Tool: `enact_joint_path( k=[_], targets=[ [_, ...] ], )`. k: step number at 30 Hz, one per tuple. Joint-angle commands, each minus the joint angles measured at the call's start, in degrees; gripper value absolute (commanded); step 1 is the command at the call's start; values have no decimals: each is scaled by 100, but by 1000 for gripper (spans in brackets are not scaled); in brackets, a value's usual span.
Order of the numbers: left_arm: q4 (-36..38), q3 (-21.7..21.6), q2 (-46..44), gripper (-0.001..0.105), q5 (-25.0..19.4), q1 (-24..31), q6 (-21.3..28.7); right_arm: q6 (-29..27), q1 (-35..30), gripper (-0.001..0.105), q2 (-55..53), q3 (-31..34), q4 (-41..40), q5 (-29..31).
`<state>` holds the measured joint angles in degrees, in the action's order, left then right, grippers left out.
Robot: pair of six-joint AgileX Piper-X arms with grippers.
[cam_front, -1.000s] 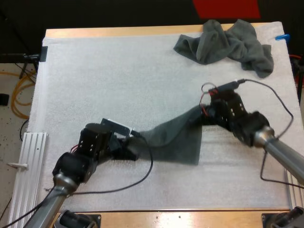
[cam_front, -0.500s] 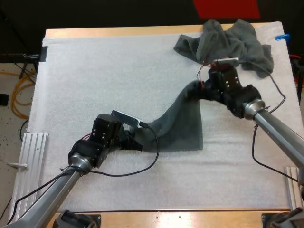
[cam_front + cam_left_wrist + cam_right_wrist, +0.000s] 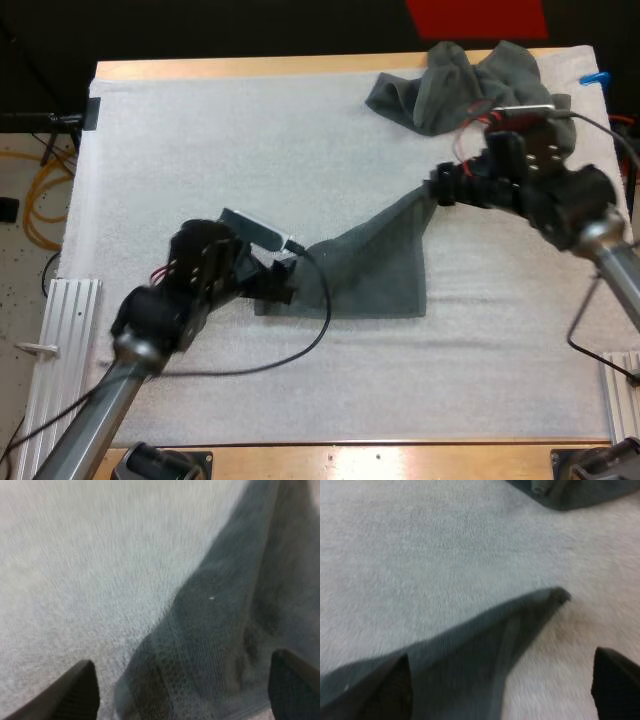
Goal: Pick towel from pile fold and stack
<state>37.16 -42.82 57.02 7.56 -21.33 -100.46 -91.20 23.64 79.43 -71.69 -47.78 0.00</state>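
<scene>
Lying partly spread near the middle of the white mat, the dark grey-green towel has its near edge flat and running side to side. Its right side runs away from that edge and narrows to a corner at the far end. A slanting edge joins that far corner to the near left corner, and a soft ridge runs along the cloth beside it.

The left gripper sits at the towel's near left corner. In the left wrist view its fingers stand wide apart, with the cloth lying on the mat between them and neither finger pressing it.

The right gripper is at the towel's far corner. In the right wrist view its fingers are likewise spread wide. The pointed corner of the towel lies on the mat between them, unclamped, with one finger over the cloth and the other over bare mat.

The crumpled pile of towels rests at the far right of the mat, just beyond the right gripper and apart from the spread towel. The mat covers most of the wooden table.
</scene>
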Motion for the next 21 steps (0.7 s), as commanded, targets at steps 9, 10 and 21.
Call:
enact_joint_path(
  k=[9, 10, 21],
  targets=[
    [1456, -54, -1965, 67, -57, 1, -530, 601, 9, 71, -1641, 1014, -693, -93],
    [1510, -54, -2071, 67, -57, 1, -569, 665, 9, 71, -1777, 1196, -693, -119],
    [2381, -35, -2639, 67, -188, 1, -617, 1464, 9, 71, -2516, 3724, 318, -1407]
  ],
)
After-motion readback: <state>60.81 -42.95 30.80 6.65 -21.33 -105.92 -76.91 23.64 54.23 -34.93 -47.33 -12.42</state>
